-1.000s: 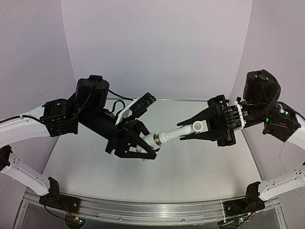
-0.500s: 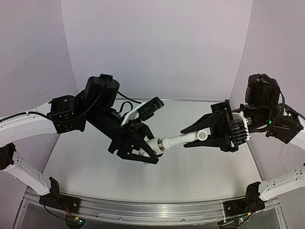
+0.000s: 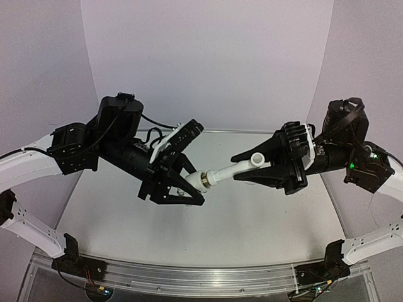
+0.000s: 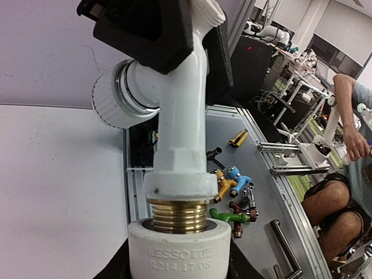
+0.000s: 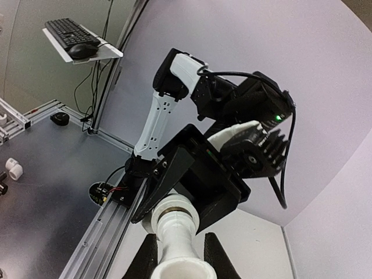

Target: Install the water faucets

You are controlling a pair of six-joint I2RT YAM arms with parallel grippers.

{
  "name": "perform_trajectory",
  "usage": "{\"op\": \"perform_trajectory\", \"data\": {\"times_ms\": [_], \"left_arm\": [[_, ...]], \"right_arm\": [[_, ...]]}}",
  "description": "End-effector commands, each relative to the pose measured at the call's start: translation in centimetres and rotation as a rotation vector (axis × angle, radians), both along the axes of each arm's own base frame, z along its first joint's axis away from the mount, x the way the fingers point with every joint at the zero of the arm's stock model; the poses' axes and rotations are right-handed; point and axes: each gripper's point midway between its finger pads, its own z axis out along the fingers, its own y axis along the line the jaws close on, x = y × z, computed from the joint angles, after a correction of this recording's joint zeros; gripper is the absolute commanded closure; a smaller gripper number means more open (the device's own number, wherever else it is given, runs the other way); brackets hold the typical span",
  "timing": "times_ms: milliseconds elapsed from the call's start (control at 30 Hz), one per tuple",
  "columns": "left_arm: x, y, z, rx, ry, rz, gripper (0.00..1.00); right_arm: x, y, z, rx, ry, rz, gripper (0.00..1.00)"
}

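Note:
A white water faucet (image 3: 242, 168) hangs in the air over the table's middle, held between both arms. My right gripper (image 3: 250, 168) is shut on its spout end, and its open mouth (image 3: 258, 161) faces up. The faucet's brass thread (image 4: 178, 215) sits partly inside a short white cylindrical fitting (image 4: 179, 253). My left gripper (image 3: 194, 187) is shut on that fitting (image 3: 200, 181). In the left wrist view the ribbed knob (image 4: 111, 103) sticks out to the left. The right wrist view shows the faucet body (image 5: 176, 244) between my fingers (image 5: 146, 263), running into the fitting (image 5: 173, 208).
Below the joined parts lies the grey table (image 3: 264, 220), with an aluminium rail (image 3: 201, 277) along its near edge. Several coloured taps (image 4: 235, 195) lie on a surface beyond the table. Small white fittings (image 5: 13, 170) sit far left in the right wrist view.
The right wrist has rolled, turning the faucet slightly; its open mouth still faces up. The left arm swung right, then back left. Both grips held.

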Motion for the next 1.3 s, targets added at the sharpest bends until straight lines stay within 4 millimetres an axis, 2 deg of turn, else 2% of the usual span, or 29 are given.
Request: {"op": "perform_trajectory", "data": {"times_ms": [0,200,433,833,1133,1267], "left_arm": [[1.6,0.4,4.2,-0.154,-0.15,0.097,1.0],[3.0,0.2,4.2,-0.148,-0.271,0.2,1.0],[4.4,-0.2,3.3,-0.105,-0.421,0.306,1.0],[7.9,0.8,5.2,-0.165,-0.681,0.602,1.0],[9.2,-0.1,3.7,-0.116,-1.001,0.73,1.0],[9.3,-0.4,3.9,-0.129,-1.116,0.777,1.0]], "right_arm": [[1.6,1.3,-0.6,-0.007,0.158,-0.084,1.0],[2.9,2.3,-1.2,-0.033,0.296,-0.141,1.0],[4.3,2.8,-1.4,-0.04,0.426,-0.216,1.0],[6.9,3.1,-3.0,-0.044,0.586,-0.368,1.0],[8.0,3.4,-2.3,-0.017,0.783,-0.409,1.0],[8.6,3.5,-2.7,-0.025,0.877,-0.409,1.0]]}}
